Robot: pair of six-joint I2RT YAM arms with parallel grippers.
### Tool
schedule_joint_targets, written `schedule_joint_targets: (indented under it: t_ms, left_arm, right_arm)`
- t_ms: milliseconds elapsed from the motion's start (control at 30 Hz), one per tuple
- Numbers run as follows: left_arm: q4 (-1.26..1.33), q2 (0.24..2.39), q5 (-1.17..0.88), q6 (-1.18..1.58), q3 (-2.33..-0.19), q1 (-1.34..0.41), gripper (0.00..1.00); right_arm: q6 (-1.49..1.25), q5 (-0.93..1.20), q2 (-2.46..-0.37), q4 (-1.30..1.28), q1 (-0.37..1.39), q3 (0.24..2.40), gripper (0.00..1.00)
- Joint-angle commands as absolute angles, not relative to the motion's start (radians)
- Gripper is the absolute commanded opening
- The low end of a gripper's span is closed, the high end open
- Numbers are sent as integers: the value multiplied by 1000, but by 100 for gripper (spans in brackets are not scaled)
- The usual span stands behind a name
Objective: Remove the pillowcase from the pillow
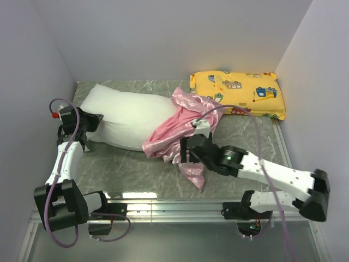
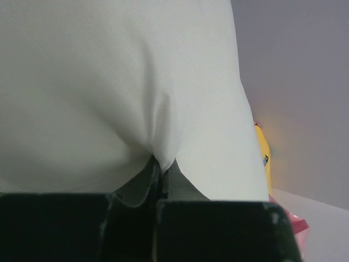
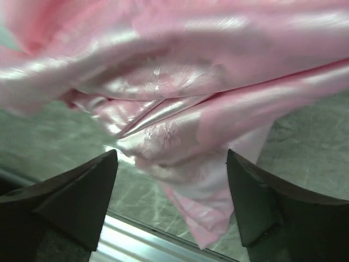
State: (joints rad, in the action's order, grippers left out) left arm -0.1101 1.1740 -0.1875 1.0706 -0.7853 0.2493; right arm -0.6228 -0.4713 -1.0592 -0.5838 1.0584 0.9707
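The white pillow [image 1: 128,115] lies across the back left of the table. The shiny pink pillowcase [image 1: 177,131] is bunched over its right end, with a tail trailing toward the front. My left gripper [image 1: 96,121] is at the pillow's left end. In the left wrist view it [image 2: 159,168] is shut on a pinched fold of the pillow [image 2: 120,87]. My right gripper [image 1: 185,149] is at the front edge of the bunched pillowcase. In the right wrist view it [image 3: 172,166] is wide open, and folds of the pillowcase [image 3: 191,87] hang between and beyond its fingers [image 3: 82,191].
A yellow vehicle-print pillow [image 1: 239,93] lies at the back right, next to the pillowcase; a sliver of it shows in the left wrist view [image 2: 263,153]. Walls enclose the table on the left, back and right. A metal rail [image 1: 174,207] runs along the front edge.
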Motion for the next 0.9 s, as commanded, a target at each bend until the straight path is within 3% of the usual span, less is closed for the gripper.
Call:
schedule_joint_targets:
  t_ms: [0, 67, 167, 233, 400, 533, 700, 867]
  left_arm:
    - [-83, 1167, -167, 1062, -810, 239, 0]
    - [-97, 1175, -166, 1054, -827, 241, 1]
    - [-126, 1201, -143, 1034, -889, 244, 1]
    - [-136, 1218, -155, 1023, -916, 268, 0]
    - [-179, 1275, -150, 989, -1032, 337, 0]
    - [-195, 1325, -173, 976, -1091, 383, 0]
    - [-189, 1374, -207, 966, -1108, 396, 1]
    - [-141, 1358, -256, 930, -1051, 381, 4]
  right_arm:
    - [-695, -584, -1178, -554, 1083, 969, 82]
    - [-704, -653, -1241, -598, 1081, 979, 72]
    - [-729, -724, -1240, -667, 1066, 963, 23]
    - [-747, -738, -1153, -704, 1052, 944, 13]
    - [-732, -701, -884, -745, 953, 870, 8]
    - [-648, -646, -680, -750, 772, 858, 7]
    - [-583, -606, -650, -735, 651, 888, 5]
    - [-548, -494, -774, -626, 621, 893, 4]
